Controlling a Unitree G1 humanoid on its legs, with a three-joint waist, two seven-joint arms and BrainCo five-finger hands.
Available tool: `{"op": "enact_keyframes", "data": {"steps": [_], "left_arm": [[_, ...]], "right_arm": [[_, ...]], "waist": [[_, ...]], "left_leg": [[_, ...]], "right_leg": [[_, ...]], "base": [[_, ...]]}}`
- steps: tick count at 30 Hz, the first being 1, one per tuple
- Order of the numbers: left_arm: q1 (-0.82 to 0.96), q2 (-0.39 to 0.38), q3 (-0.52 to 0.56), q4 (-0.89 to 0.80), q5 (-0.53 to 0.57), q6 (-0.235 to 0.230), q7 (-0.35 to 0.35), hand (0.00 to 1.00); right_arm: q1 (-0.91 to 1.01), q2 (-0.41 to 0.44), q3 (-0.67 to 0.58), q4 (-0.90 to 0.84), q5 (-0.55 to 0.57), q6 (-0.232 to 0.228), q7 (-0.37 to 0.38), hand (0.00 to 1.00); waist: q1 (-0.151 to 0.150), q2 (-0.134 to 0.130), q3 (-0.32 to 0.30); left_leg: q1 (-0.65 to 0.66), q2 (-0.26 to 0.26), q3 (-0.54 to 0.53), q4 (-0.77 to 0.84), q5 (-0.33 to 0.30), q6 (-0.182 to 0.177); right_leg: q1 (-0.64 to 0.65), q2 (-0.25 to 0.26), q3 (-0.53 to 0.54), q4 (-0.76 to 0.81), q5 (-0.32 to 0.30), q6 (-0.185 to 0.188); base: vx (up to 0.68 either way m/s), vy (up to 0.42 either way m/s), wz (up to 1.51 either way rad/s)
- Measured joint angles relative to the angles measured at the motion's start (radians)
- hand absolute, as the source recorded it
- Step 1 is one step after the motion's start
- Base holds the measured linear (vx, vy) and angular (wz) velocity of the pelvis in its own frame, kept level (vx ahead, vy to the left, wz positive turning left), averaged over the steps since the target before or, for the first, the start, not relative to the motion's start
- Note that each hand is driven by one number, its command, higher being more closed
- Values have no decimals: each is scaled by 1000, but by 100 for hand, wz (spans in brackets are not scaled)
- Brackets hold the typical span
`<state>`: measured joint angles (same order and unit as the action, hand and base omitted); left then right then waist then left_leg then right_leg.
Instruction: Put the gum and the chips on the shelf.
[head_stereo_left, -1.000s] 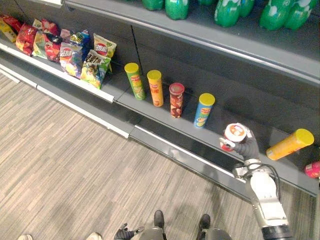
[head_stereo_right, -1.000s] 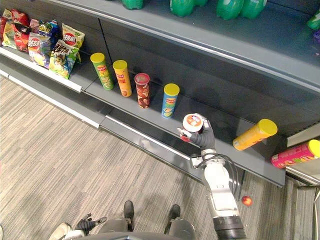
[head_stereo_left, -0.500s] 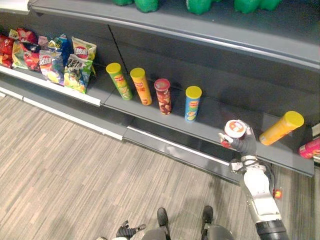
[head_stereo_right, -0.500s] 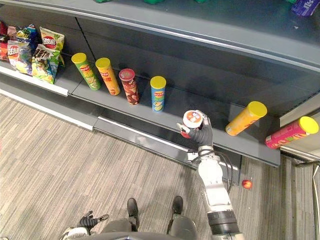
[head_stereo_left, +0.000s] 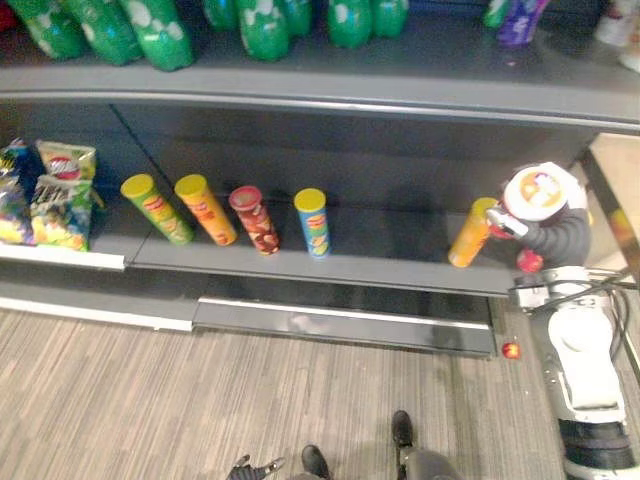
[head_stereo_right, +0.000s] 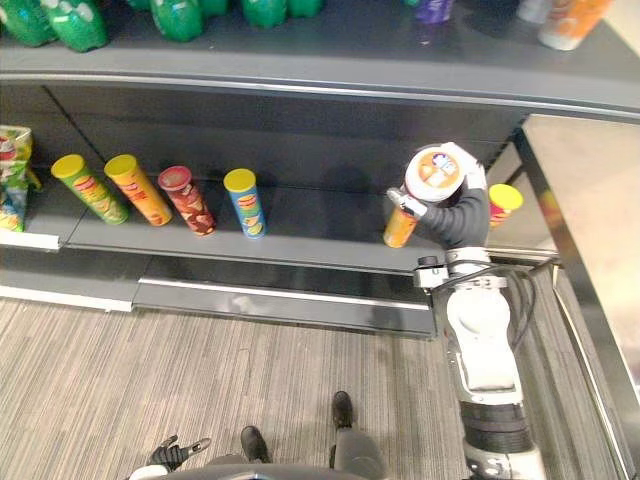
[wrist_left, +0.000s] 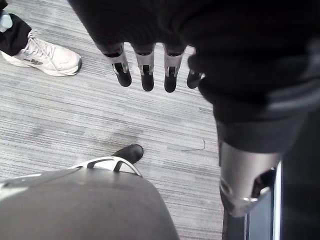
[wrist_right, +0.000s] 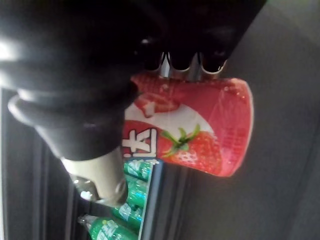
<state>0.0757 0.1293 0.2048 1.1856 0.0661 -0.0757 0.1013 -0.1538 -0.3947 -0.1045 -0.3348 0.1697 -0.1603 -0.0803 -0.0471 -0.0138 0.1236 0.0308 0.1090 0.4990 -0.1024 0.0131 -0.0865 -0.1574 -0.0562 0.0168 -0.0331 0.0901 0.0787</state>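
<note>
Observer: Status, left to right. Snack bags (head_stereo_left: 50, 195) sit at the far left of the lower shelf (head_stereo_left: 380, 262). Four chip cans (head_stereo_left: 255, 218) stand in a row at centre-left, some leaning. Well apart to their right is a tilted can (head_stereo_left: 470, 232), orange with its yellow lid uppermost.

Checker: Gum?

Observer: The gum tub (head_stereo_left: 540, 192) is at the right of the frame and not yet on the shelf. It is held up in front of the shelf's right end, just beside the tilted can, with its white lid towards the head camera. Cannot tell whether tub and can touch. The right hand (head_stereo_left: 560, 235) has its fingers and thumb wrapped round the tub's side, and the right wrist view agrees.

Checker: Other hand?

Observer: The left hand (wrist_left: 145, 70) hangs low over the floor, fingers loose and nearly straight, carrying nothing.

Checker: Progress?

Observer: My judgement is that the gum step is under way, with set-down and release outstanding. Cans are on the shelf, but I cannot tell which is the task's, so that half is unconfirmed.

Checker: Labels?

Observer: The tub label is red, with a strawberry picture and a white band. Its print is partly hidden by the hand, so I have not transcribed it. Print on the cans is too small to read.
</note>
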Motion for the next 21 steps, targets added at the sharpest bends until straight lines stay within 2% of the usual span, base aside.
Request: {"op": "enact_keyframes", "data": {"steps": [5, 10, 14, 16, 21], "left_arm": [[17, 8, 18, 7, 27, 1, -12, 0], [34, 16, 19, 5, 36, 0, -29, 0], [37, 16, 12, 5, 36, 0, -32, 0], [42, 17, -4, 5, 35, 1, -34, 0], [45, 14, -14, 4, 33, 1, -40, 0]], "right_arm": [[0, -49, -17, -14, 74, -16, 27, 100], [-101, -178, -18, 48, 102, -16, 44, 100], [-310, -301, 10, 261, 165, -6, 39, 100], [-453, -387, 94, 396, 214, 21, 39, 100], [-664, -485, 203, 604, 321, 49, 39, 100]], "waist": [[-11, -21, -34], [-32, -35, -61], [-28, -35, -73], [-26, -34, -74], [-2, -28, -83]], "left_leg": [[25, 5, 44, -1, -3, -5], [28, 3, 43, -1, -3, -4], [31, -1, 41, -1, 0, -1], [42, -2, 41, -1, 1, 0], [44, -2, 37, -2, 6, 1]], "right_leg": [[2, 14, 41, 0, 4, 0], [4, 11, 40, 0, 13, -8], [9, 8, 40, -2, 23, -6], [21, 7, 40, -8, 25, -7], [29, 6, 37, -17, 27, -4]], "base": [[8, -30, -27], [1, -5, -1], [0, 0, 0], [0, 0, 0], [-8, -9, 2]]}}
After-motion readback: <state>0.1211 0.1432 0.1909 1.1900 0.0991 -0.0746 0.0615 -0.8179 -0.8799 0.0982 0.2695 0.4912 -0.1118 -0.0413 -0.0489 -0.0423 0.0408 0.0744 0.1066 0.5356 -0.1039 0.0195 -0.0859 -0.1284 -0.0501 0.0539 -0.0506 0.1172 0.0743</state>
